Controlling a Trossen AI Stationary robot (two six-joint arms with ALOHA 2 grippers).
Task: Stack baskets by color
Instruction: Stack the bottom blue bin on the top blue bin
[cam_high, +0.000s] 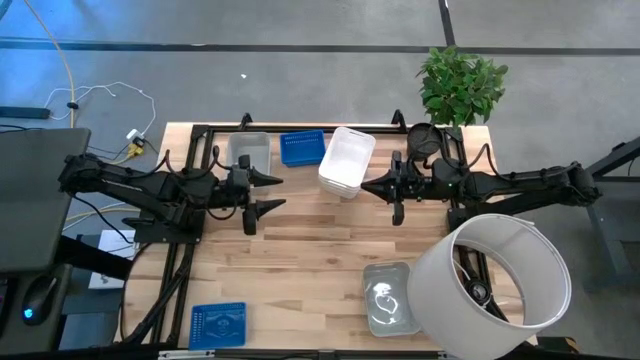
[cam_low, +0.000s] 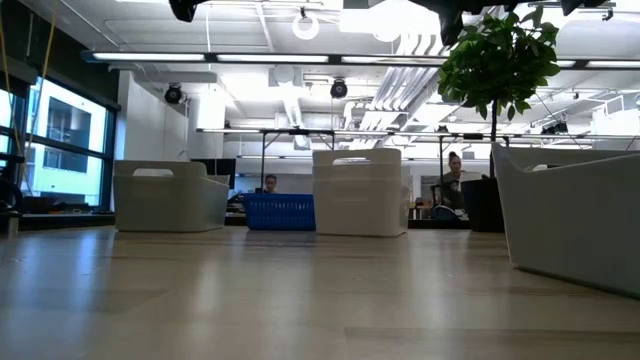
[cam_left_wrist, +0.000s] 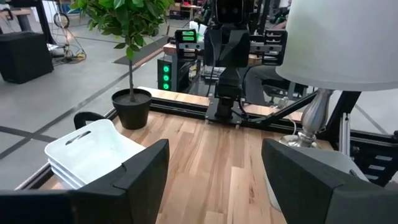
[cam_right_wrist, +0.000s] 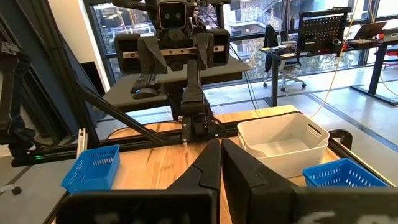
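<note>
Baskets stand about the wooden table (cam_high: 300, 260). Along the far edge a translucent grey basket (cam_high: 250, 152), a blue perforated one (cam_high: 302, 147) and a stack of white ones (cam_high: 346, 160) rest on their bottoms. Another blue basket (cam_high: 218, 325) sits near the front left, and another grey one (cam_high: 388, 297) at the front right. My left gripper (cam_high: 279, 192) hangs open above the table's middle left, with nothing between its fingers (cam_left_wrist: 146, 171). Facing it, my right gripper (cam_high: 366, 185) is shut on nothing, just to the near side of the white stack (cam_right_wrist: 283, 140).
A large white cylinder (cam_high: 495, 285) lies over the table's front right corner, beside the grey basket. A potted plant (cam_high: 460, 85) stands at the far right corner. Bare wood lies between the two grippers and toward the front middle.
</note>
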